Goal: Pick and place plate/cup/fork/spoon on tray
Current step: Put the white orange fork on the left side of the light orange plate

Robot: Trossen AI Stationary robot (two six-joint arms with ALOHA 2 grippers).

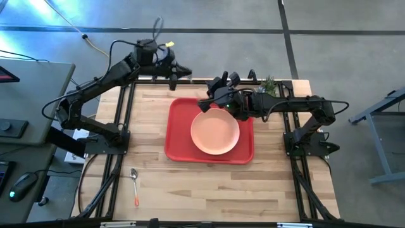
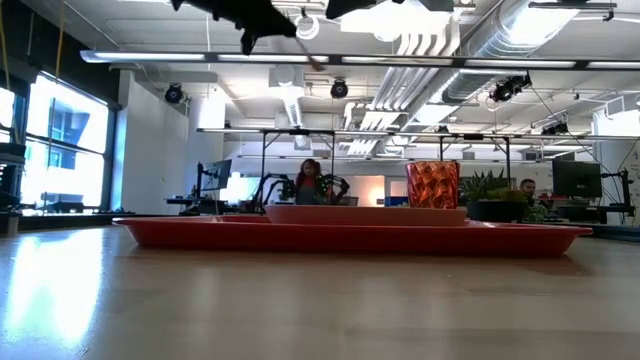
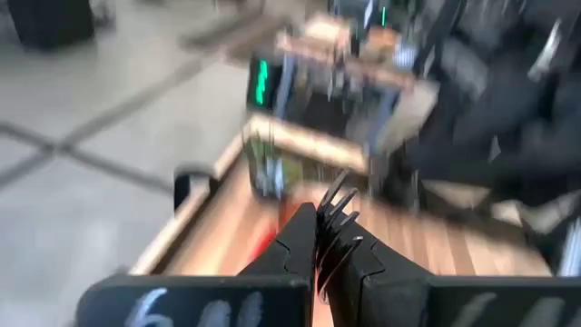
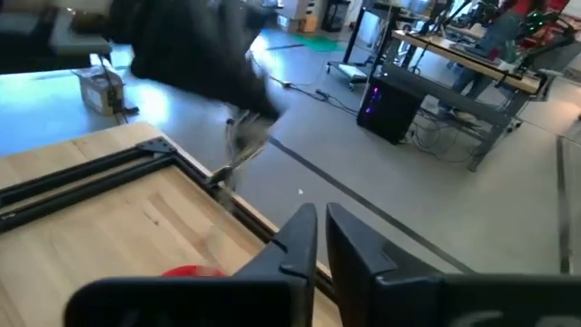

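**On the tray: plate and cup down, cutlery pending**

On the large red rectangular tray (image 1: 177,136), one round peach plate (image 1: 215,132) and one translucent red-orange cup (image 2: 432,184) are sitting. Left gripper (image 1: 173,79) is hanging above the table's far edge, fingers pinched on the one silver-tined fork (image 3: 338,213). Right gripper (image 4: 320,218) is hovering over the tray's far side, fingers nearly closed, empty. One orange-handled spoon (image 1: 134,183) is lying on the wood near the front. Roughly half done.

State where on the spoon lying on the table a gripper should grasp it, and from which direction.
Grip the spoon around the middle of its orange handle, probably coming straight down from above with the fingers closing across its narrow width. It lies flat on the table, so a side approach would find little to catch, and the rounded bowl would likely slip.
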